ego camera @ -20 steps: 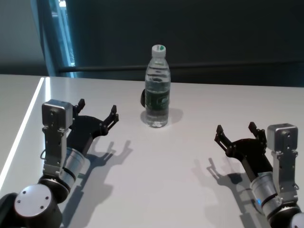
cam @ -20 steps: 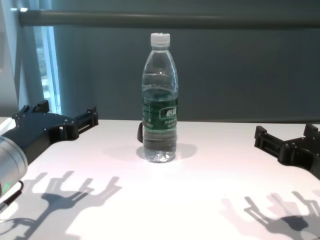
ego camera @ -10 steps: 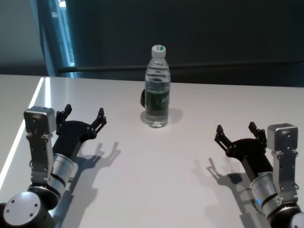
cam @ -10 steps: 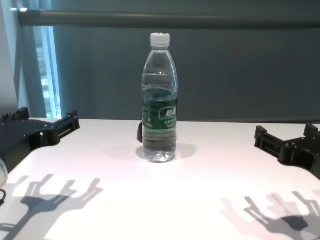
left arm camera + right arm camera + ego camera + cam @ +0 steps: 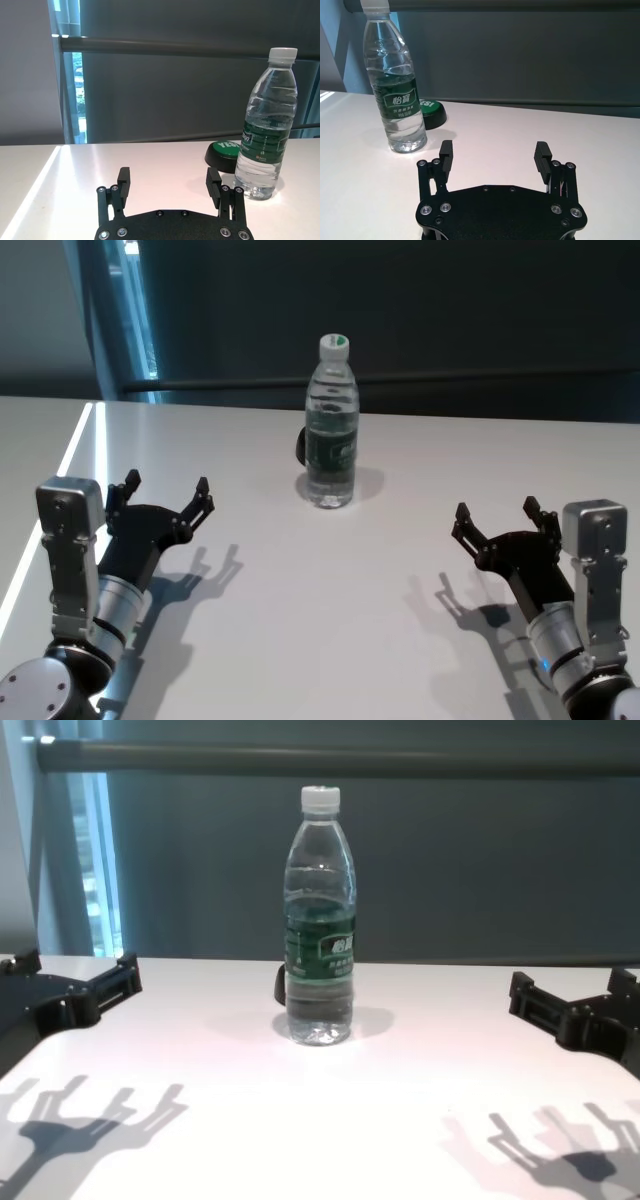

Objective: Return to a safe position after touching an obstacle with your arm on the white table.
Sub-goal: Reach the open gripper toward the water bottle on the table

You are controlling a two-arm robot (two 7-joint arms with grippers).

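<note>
The obstacle, a clear water bottle (image 5: 331, 425) with a white cap and dark green label, stands upright at the middle back of the white table (image 5: 330, 600). It also shows in the chest view (image 5: 320, 920), the left wrist view (image 5: 263, 125) and the right wrist view (image 5: 396, 85). My left gripper (image 5: 167, 494) is open and empty, well to the left of the bottle and apart from it; it shows in its wrist view (image 5: 169, 181) and the chest view (image 5: 75, 977). My right gripper (image 5: 497, 516) is open and empty at the right, also in its wrist view (image 5: 493, 152).
A small dark disc with a green top (image 5: 224, 151) lies on the table just behind the bottle, also in the right wrist view (image 5: 432, 112). A dark wall with a rail (image 5: 340, 758) runs behind the table. The table's left edge (image 5: 45, 510) is near my left arm.
My left gripper has drawn back to the left and toward me, away from the bottle. The bottle and my right arm have not moved.
</note>
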